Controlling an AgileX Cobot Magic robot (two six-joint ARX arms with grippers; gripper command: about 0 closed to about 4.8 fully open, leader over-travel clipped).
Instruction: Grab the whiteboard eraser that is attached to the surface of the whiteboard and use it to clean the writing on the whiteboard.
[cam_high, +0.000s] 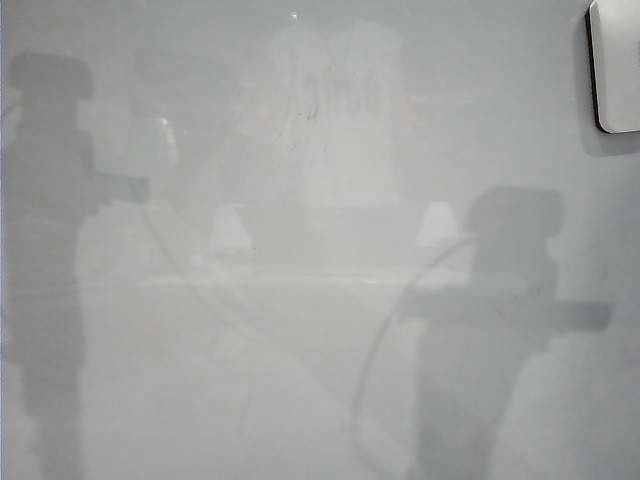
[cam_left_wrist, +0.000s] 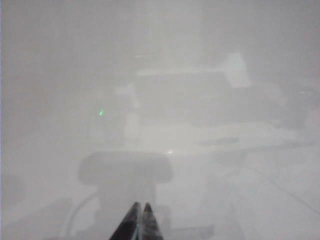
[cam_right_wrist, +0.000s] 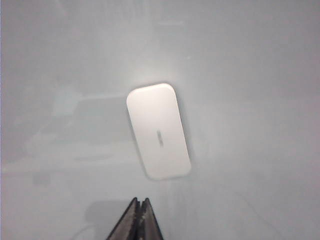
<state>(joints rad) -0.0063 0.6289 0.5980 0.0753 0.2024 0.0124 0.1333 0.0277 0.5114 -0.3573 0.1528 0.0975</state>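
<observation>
The whiteboard (cam_high: 300, 380) fills the exterior view; the eraser (cam_high: 617, 62) sits on it at the upper right edge — partly cut off. In the right wrist view the right gripper (cam_right_wrist: 139, 218) hangs near the eraser (cam_right_wrist: 158, 131), apart from it. The left gripper (cam_left_wrist: 138, 221) faces bare board (cam_left_wrist: 50, 75).

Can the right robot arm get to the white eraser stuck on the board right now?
Probably yes. In the right wrist view the whiteboard eraser lies just ahead of the right gripper with only bare whiteboard between them. But its jaws are shut and apart from the eraser, so it must open them first.
</observation>
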